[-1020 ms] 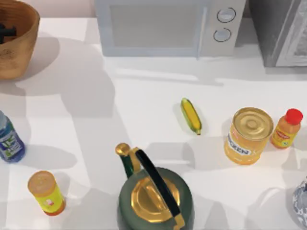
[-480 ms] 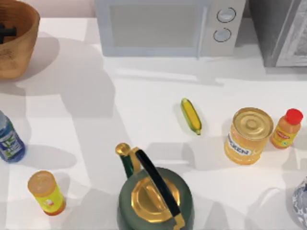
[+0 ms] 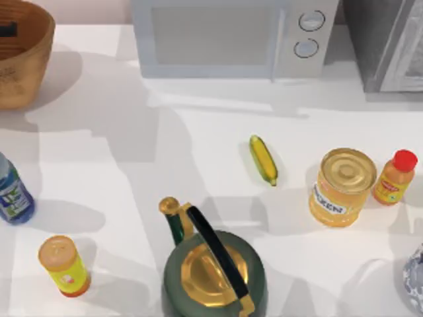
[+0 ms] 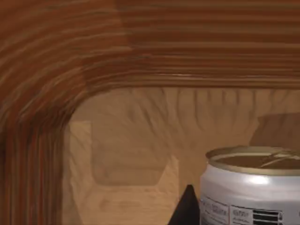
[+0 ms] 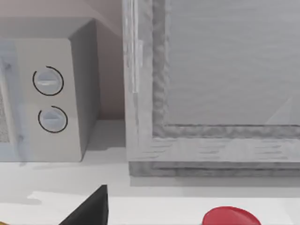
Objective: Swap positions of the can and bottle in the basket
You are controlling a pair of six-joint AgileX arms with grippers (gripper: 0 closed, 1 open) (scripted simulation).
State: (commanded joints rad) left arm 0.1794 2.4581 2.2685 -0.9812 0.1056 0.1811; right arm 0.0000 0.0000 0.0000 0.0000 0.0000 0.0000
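The brown wicker basket (image 3: 23, 63) stands at the table's far left corner. A dark part of my left gripper (image 3: 8, 29) shows inside it. In the left wrist view the white can (image 4: 251, 192) with a silvery top stands upright on the basket's floor, close to the ribbed basket wall (image 4: 65, 61) and right beside a dark tip of the left gripper (image 4: 187, 210). The blue-tinted bottle (image 3: 12, 193) stands on the table at the left edge, outside the basket. My right gripper (image 5: 91, 209) hangs short of the orange bottle's red cap (image 5: 231, 217), facing the grey cabinet.
A green kettle (image 3: 213, 264) with a gold lid stands front centre. A yellow-green tube (image 3: 63, 265) is front left. A corn cob (image 3: 263, 160), a big yellow can (image 3: 341, 187) and an orange bottle (image 3: 394, 176) sit to the right. A microwave (image 3: 231, 36) lines the back.
The dark part of my left gripper inside the basket has shifted toward the far side and shows less of itself. Shadows on the table have moved with it.
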